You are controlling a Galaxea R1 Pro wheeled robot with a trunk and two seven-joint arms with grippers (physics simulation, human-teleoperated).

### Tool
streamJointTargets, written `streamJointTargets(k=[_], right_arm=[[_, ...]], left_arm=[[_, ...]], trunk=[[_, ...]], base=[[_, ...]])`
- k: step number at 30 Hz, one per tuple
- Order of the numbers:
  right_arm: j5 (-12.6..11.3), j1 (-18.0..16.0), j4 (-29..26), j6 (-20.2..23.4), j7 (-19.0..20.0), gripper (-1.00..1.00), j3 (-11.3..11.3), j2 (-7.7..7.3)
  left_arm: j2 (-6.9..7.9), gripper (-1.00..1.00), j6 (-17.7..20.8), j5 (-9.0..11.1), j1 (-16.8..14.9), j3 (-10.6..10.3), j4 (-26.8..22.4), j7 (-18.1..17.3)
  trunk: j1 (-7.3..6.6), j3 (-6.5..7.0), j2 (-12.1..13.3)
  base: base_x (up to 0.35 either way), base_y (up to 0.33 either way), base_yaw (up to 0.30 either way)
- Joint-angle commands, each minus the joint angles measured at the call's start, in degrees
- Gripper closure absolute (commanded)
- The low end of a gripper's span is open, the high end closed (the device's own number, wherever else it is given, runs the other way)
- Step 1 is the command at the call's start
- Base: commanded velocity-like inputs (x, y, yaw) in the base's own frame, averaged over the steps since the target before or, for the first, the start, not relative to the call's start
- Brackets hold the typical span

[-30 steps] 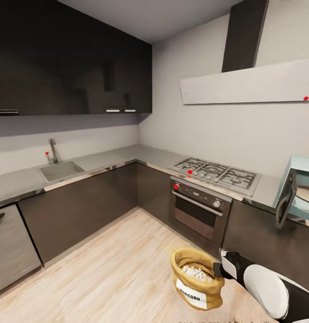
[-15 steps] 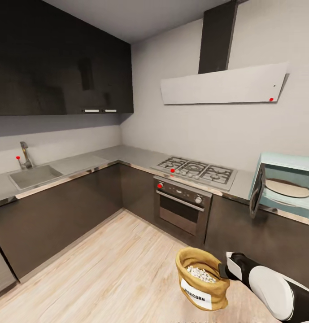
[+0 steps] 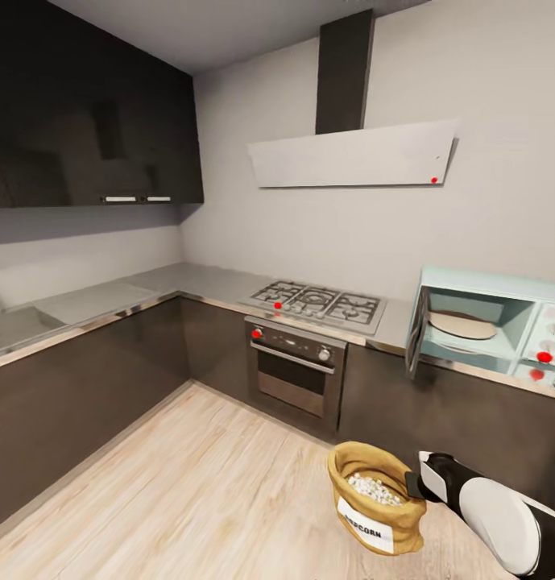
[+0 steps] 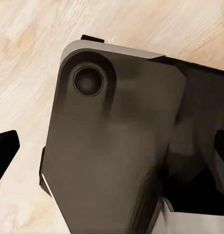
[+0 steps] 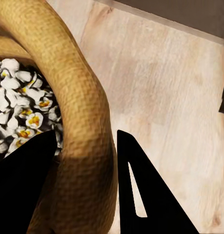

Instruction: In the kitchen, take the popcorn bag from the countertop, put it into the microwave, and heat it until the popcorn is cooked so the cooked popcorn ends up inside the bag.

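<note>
**Bag held by its rim, microwave open ahead**

Our right pincer point(image 5: 87, 161) is closed on the rolled rim of the popcorn bag point(image 3: 376, 507), one finger inside and one outside. We hold the bag in the air over the wooden floor point(image 3: 188, 491). It looks light and soft, so the thick rim is the best place to grip; the open top could spill. The left pincer is open and empty. On the grey worktop point(image 3: 213, 283), the microwave point(image 3: 490, 326) stands open beside the stove point(image 3: 317, 302).
</note>
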Motion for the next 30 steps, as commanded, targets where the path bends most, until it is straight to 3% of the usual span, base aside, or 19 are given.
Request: streamJointTargets(k=[1,11,30], right_arm=[[0.4,-0.1,0.0,0.1,-0.2,1.0,-0.6,-0.53],[0.3,-0.1,-0.9,0.1,0.0,1.0,-0.6,-1.92],[0.3,-0.1,-0.9,0.1,0.0,1.0,-0.6,-1.99]], left_arm=[[-0.01,-1.0,0.0,0.3,0.0,0.3,-0.1,0.0],[-0.01,-1.0,0.0,0.2,0.0,0.2,-0.1,0.0],[-0.01,-1.0,0.0,0.3,0.0,0.2,-0.1,0.0]], trunk=[[0.01,-0.07,0.0],[0.01,-0.07,0.0],[0.01,-0.07,0.0]], base=[[0.0,0.0,-0.286],[0.0,0.0,-0.286],[0.0,0.0,-0.287]])
